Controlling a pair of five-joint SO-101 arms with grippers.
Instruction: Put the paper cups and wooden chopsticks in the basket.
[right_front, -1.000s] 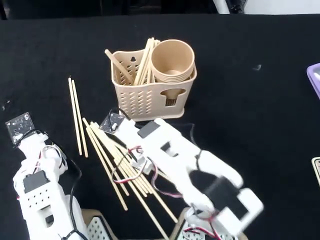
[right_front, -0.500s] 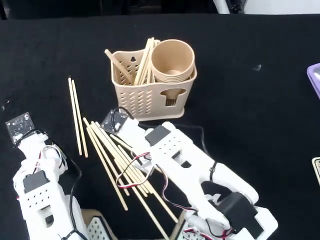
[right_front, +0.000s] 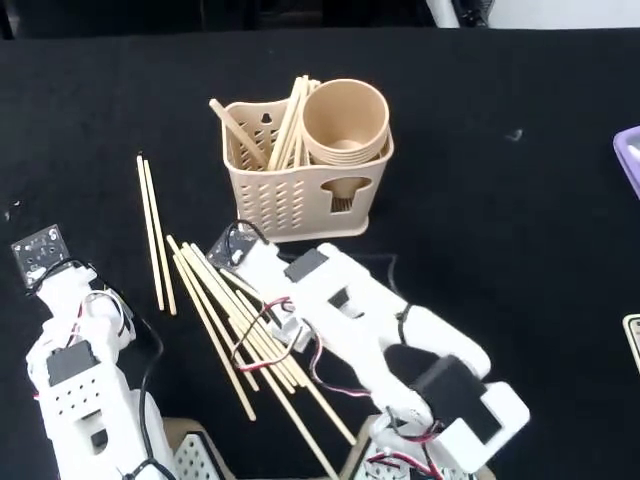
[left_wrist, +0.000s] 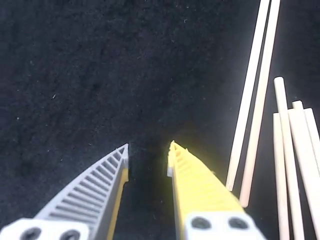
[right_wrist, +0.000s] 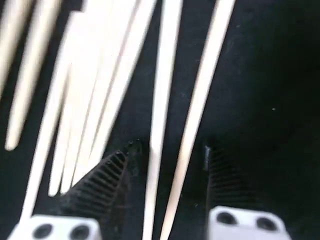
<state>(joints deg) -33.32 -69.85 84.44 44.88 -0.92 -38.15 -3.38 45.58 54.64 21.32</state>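
Observation:
A beige basket (right_front: 300, 195) stands at the table's middle back with stacked paper cups (right_front: 345, 120) and several chopsticks (right_front: 285, 125) in it. Loose wooden chopsticks (right_front: 225, 310) lie fanned in front of it, with a separate pair (right_front: 152, 230) to their left. My right arm (right_front: 340, 300) reaches over the fan. My right gripper (right_wrist: 169, 150) is open low over it, and two chopsticks (right_wrist: 161, 120) run between its fingers. My left gripper (left_wrist: 148, 150) is open over bare cloth, with the pair of chopsticks (left_wrist: 255, 100) just beside it.
The table is covered in black cloth (right_front: 500, 250). A purple object (right_front: 630, 155) sits at the right edge, with a pale item (right_front: 634, 340) below it. The left arm (right_front: 70, 370) sits at the front left corner.
The right arm's elbow and rear links sank toward the front, then rose back, while its wrist stayed over the chopstick fan. The left arm and the loose chopsticks have not moved.

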